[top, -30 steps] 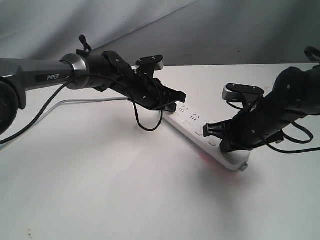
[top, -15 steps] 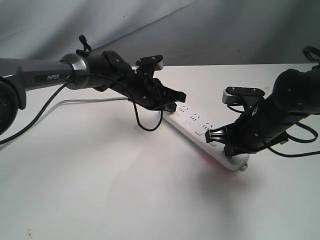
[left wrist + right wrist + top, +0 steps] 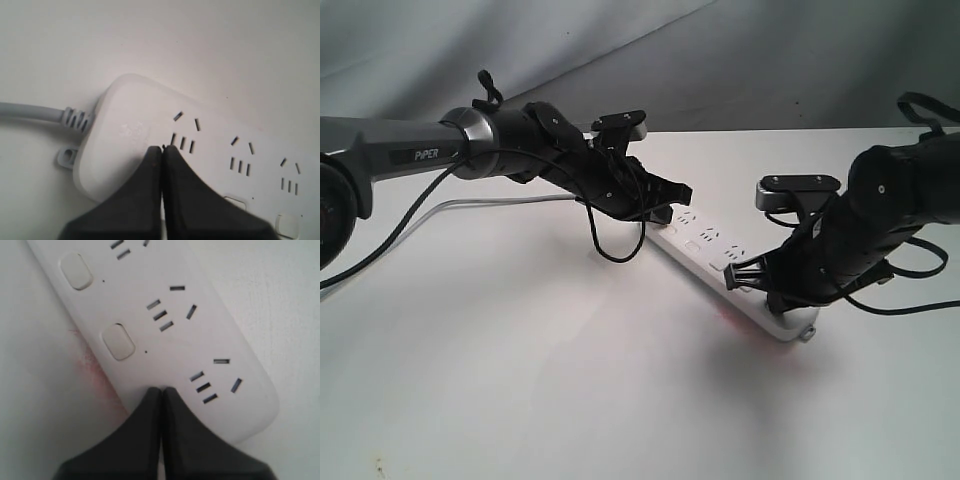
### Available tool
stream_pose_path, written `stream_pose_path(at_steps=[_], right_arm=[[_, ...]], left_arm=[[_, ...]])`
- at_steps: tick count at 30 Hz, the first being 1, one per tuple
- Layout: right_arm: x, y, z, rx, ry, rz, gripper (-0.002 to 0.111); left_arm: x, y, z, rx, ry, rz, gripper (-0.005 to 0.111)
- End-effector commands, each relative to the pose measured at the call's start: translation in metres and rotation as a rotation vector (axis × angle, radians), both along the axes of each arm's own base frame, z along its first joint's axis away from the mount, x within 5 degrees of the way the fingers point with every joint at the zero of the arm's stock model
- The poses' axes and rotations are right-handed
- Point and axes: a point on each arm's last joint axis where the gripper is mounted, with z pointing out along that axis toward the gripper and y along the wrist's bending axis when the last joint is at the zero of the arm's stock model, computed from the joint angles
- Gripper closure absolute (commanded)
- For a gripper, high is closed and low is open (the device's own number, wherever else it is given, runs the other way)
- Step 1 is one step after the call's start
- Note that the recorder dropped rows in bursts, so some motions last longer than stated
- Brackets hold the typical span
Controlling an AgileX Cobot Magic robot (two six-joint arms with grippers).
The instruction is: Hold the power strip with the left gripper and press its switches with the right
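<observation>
Down comes the right gripper (image 3: 748, 276), fingers together, seemingly onto the last of the switches (image 3: 117, 341), while the left gripper (image 3: 672, 197), likewise closed, pins the power strip (image 3: 705, 238) slantwise near the desk's (image 3: 520, 380) back edge.

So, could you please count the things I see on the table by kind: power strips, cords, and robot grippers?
power strip: 1
grey cord: 1
grippers: 2, namely the left gripper and the right gripper, both shut with their tips on the strip
Total: 4
</observation>
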Motion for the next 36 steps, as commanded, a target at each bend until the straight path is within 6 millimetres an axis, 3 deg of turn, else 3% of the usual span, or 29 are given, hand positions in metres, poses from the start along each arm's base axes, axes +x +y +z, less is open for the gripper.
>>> stream_pose_path(at_steps=[1,13,23,26,32,36], right_arm=[[-0.016,-0.014,-0.043,-0.143,0.177,0.06,0.108],[-0.018,-0.003,-0.035,-0.143,0.122,0.097,0.108],[0.002,0.006,0.053,-0.024,-0.166,0.076,0.108],[0.011,0.011,0.066,-0.004,-0.208,0.076,0.108],[0.017,0.014,0.073,0.012,-0.245,0.085,0.108],[0.018,0.018,0.065,0.021,-0.228,0.112,0.108]], left_arm=[[-0.001,-0.002,-0.005,0.01,0.005,-0.005,0.107],[0.0,-0.001,-0.005,0.011,-0.002,0.001,0.107],[0.0,-0.001,-0.004,0.011,-0.008,0.007,0.107],[0.0,-0.001,-0.004,0.011,-0.01,0.008,0.107],[0.001,-0.001,-0.004,0.011,-0.011,0.009,0.107],[0.001,-0.001,-0.004,0.011,-0.011,0.009,0.107]])
